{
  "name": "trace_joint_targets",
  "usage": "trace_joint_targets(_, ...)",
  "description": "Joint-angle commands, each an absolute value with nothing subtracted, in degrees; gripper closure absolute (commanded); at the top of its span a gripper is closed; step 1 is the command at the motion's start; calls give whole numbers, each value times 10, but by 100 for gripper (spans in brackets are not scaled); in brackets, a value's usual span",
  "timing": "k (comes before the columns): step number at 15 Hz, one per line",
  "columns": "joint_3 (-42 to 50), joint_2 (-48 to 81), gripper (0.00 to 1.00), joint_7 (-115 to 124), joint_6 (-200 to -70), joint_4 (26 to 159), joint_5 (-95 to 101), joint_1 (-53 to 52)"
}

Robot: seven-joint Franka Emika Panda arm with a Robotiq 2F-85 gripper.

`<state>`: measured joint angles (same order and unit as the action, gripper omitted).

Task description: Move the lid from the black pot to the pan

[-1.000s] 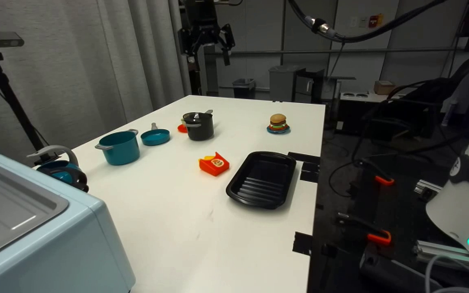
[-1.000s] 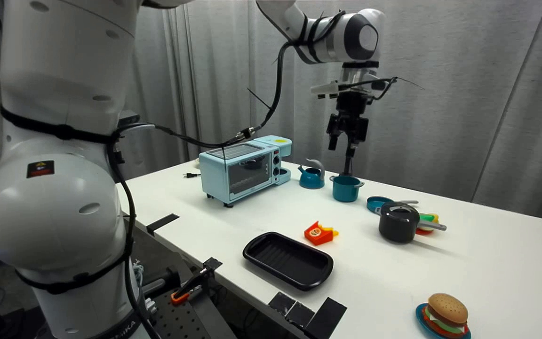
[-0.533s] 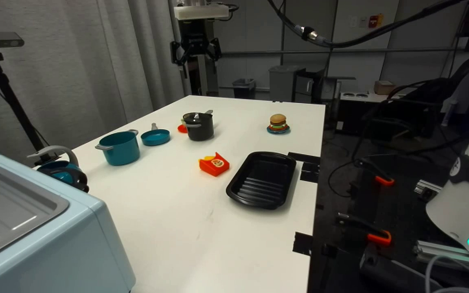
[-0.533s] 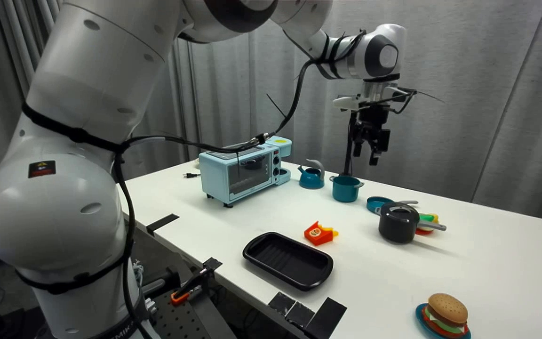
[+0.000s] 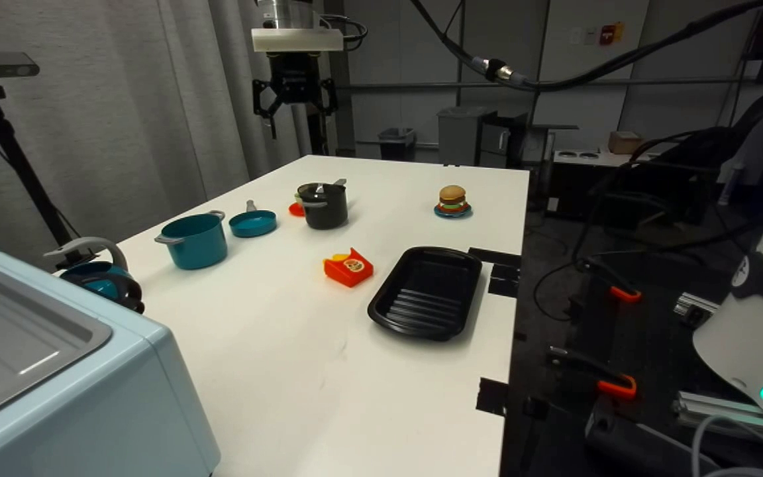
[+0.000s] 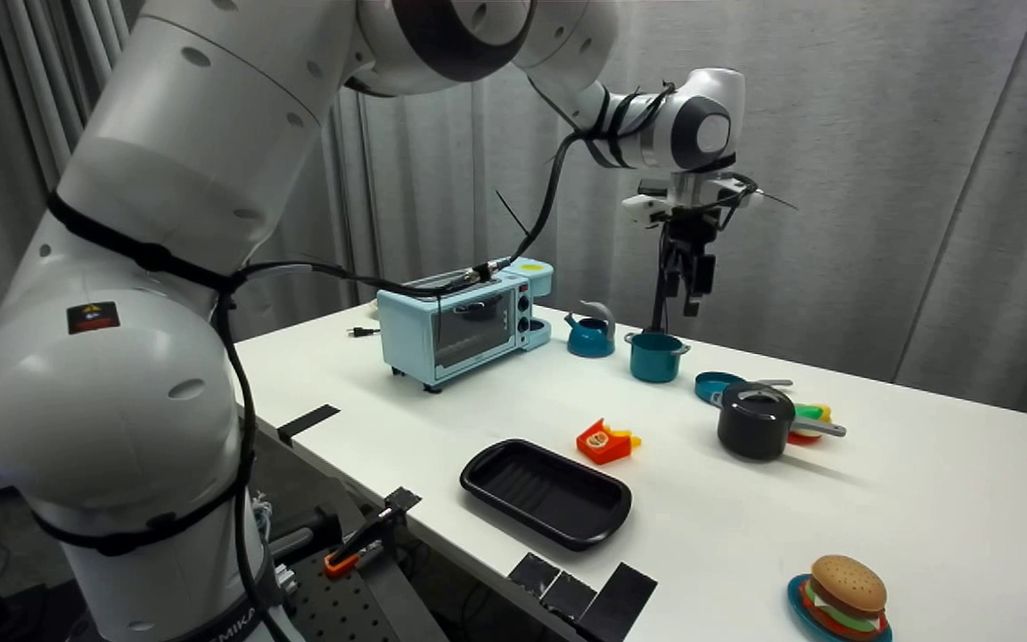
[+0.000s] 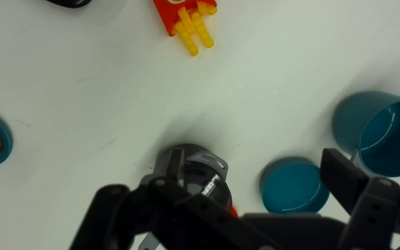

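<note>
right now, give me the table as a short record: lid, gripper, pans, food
lid: on the black pot
gripper: open, above the table, holding nothing
pans: teal pan and black grill pan, neither has the lid
food: fries pack near the black grill pan; burger on a blue plate
unclear: colourful thing, partly hidden by the black pot

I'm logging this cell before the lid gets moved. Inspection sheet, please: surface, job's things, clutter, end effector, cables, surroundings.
Surface: white table, faint scuffs, black tape at edge.
Job's things: lid on black pot; teal pan and black grill pan, either possibly meant, both uncovered.
Clutter: teal pot, kettle, toy fries, burger, toaster oven.
End effector: open, above the table; in grasp, nothing seen.
Cables: black cable droops in midair; plug beside toaster oven.
Surroundings: grey curtain, bin.
</note>
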<state>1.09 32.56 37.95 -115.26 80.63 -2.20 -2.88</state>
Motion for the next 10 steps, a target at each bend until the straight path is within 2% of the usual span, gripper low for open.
trace_joint_targets(1, 22, 326, 0, 376, -1151, 805, -28, -36)
trace_joint_targets(7, 32, 345, 0, 358, -1175, 792, 3, -38)
trace_joint_targets(10, 43, 361, 0, 353, -1228, 796, 21, -36)
